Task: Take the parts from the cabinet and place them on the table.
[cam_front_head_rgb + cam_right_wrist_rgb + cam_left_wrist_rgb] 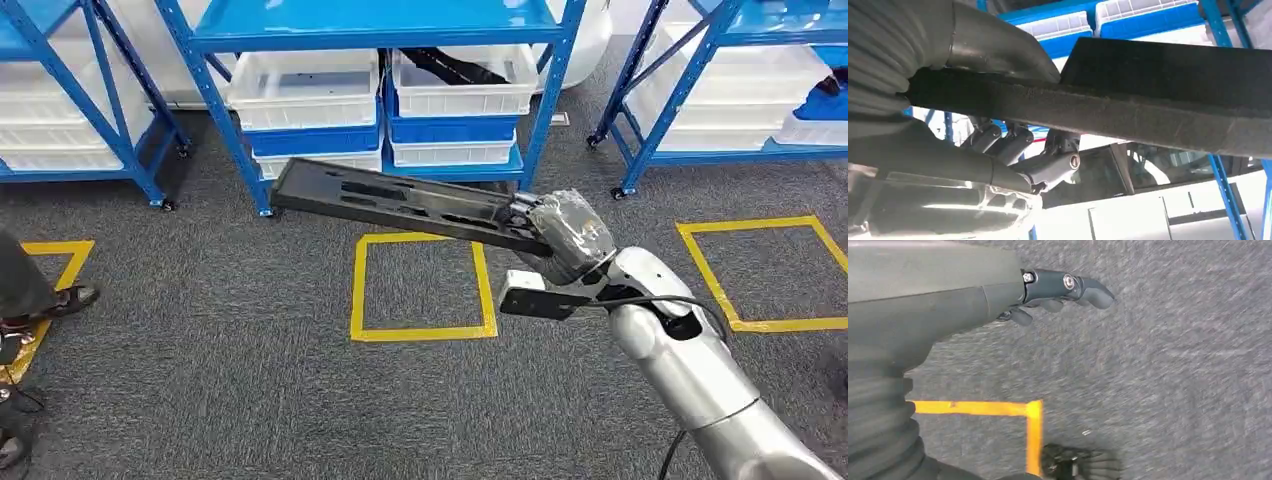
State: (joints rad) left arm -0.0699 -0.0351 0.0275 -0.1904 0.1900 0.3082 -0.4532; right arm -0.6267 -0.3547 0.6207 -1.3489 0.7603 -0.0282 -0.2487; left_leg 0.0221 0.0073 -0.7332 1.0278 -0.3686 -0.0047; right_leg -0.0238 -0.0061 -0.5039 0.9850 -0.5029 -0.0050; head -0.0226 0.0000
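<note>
1. The long flat black plastic part with cut-out slots [400, 202] is up in the air over the grey carpet floor [250, 380], gripped at its right end by the right hand [560, 235]. It sticks out to the left and a bit farther away, ending just in front of the blue metal shelving rack [370, 20].
2. The right wrist view gets what the head view can't: the part's rough dark edge [1128, 115] running straight across, with the thumb on one face and the dark fingers [1003, 142] curled on the other. So that hand is clamped on the part for sure.
3. The left hand [1058, 290] hangs over the carpet with its fingers loosely curled and nothing in them.
4. Around it: white plastic bins [305, 85] stacked with blue plastic bins [450, 130] on the rack's low shelf, and a yellow tape square [422, 288] on the floor right under the part.
5. At the far left edge there's a person's dark shoe [65, 300], mostly cut off.
6. Something dark sits in the right-hand white bin [465, 78], can't make out what. The left wrist view is blurry too.
</note>
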